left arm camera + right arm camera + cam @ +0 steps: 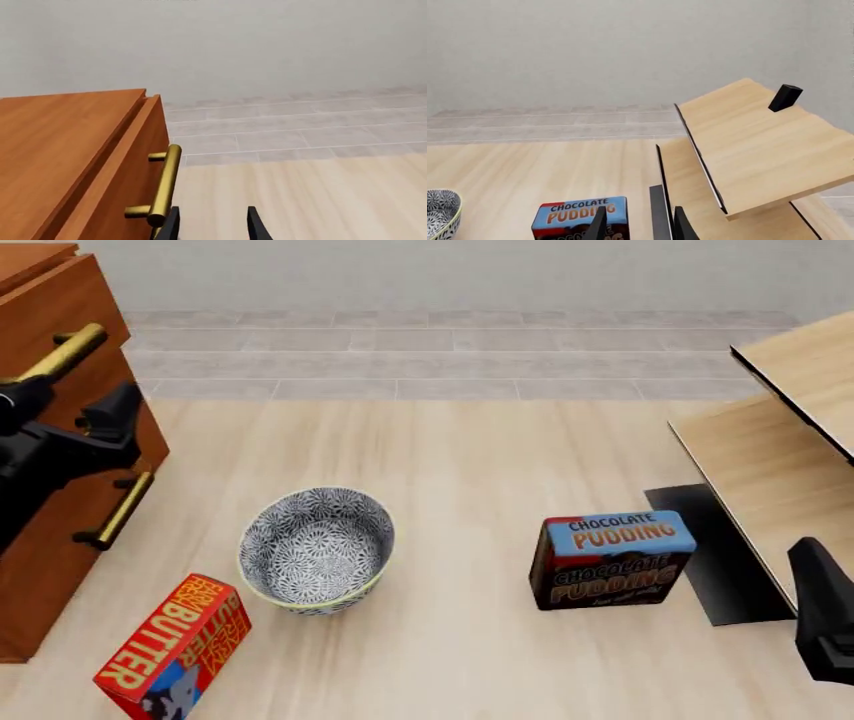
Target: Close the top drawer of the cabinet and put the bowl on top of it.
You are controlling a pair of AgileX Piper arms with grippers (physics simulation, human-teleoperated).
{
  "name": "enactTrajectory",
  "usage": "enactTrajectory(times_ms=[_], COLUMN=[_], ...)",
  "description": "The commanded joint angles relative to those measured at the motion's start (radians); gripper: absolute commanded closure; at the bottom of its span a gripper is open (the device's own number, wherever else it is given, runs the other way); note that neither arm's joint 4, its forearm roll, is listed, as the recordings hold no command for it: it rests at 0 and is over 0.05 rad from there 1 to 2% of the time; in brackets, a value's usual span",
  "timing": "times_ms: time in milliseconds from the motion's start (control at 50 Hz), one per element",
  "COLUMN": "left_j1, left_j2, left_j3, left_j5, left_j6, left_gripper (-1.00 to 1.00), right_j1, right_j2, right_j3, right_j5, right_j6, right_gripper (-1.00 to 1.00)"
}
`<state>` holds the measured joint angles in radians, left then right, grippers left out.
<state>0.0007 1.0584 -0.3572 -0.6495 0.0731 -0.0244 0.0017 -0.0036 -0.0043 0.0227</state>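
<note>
Table [507, 460] bears bowl [316, 550] (upright) beside cabinet [60, 520].

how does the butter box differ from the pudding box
The butter box is red and orange and leans at a tilt near the bowl; the pudding box is dark brown with a blue top and stands squarer, near the shelf unit. Both are printed cartons on the table.

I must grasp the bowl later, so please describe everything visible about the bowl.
The bowl is round and deep, white with a dense dark-blue floral pattern inside and out, and has a pale rim. It looks ceramic, appears empty, and stands upright on the light wooden table. It sits between the butter box and the chocolate pudding box, in front of the cabinet. Nothing touches it except the table; neither gripper is near it.
</note>
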Motion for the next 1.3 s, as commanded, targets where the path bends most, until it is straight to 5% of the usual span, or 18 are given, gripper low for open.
enactTrajectory(times_ms=[20, 580, 1300], left_j1=[0.038, 0.115, 0.274], left_j2=[-0.001, 0.031, 0.046], left_j3=[-0.013, -0.031, -0.053], left_j5=[0.007, 0.003, 0.007], left_j6=[0.006, -0.059, -0.043], left_gripper=[-1.0, -1.0, -1.0], right_j1=[-0.003, -0.007, -0.01], right_j2=[0.0, 0.0, -0.001], right_j3=[0.001, -0.001, 0.001], right_j5=[-0.002, 0.001, -0.001], right_j6=[0.002, 0.001, 0.003], right_gripper=[-1.0, -1.0, -1.0])
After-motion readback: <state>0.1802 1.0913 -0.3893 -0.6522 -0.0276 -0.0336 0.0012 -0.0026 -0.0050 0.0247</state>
